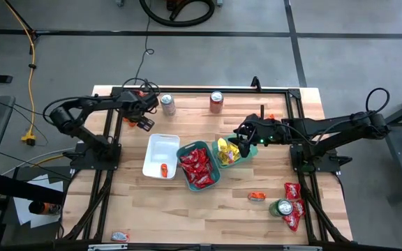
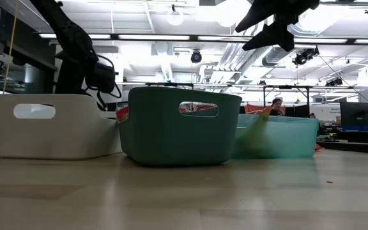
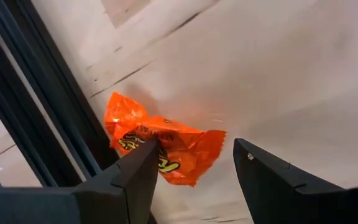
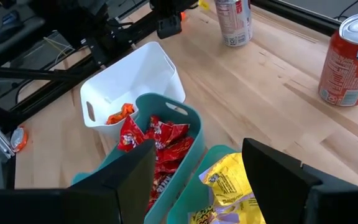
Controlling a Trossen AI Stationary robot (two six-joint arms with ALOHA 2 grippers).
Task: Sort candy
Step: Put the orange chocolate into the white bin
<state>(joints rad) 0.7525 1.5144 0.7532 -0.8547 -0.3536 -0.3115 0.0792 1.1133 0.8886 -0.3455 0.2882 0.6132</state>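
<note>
On the wooden table (image 1: 215,209) three trays sit in a row near the middle: a white tray (image 1: 160,155) on the left with one orange packet (image 1: 164,169) in it, a large teal tray (image 1: 199,167) heaped with red packets (image 1: 197,166), and a smaller teal tray (image 1: 229,153) on the right holding yellow packets (image 1: 227,150). From above, the left arm reaches to the far left corner, its left gripper (image 1: 145,104) beside a silver can (image 1: 167,104); the right gripper (image 1: 243,137) hangs over the small teal tray. Both stand about half open with nothing between the fingers. An orange-red can (image 4: 348,61) stands at the far edge, and only the right wrist view gets close enough to read "FANTA" on it; the silver can's (image 4: 234,20) lettering there is too small to make out. Only the left wrist view shows what lies under the left gripper (image 3: 194,163): an orange candy packet (image 3: 157,140) flat on the wood beside the black frame rail, one finger (image 3: 135,174) overlapping its edge, with yellow lettering I cannot read. Only the overhead view shows the loose sweets: more red packets (image 1: 293,203) around a green can (image 1: 281,208) at the near right, an orange one (image 1: 257,196) just left of them, and another (image 1: 120,236) at the near left edge. The table-level view shows the tray walls and a person (image 2: 276,106) far behind.
</note>
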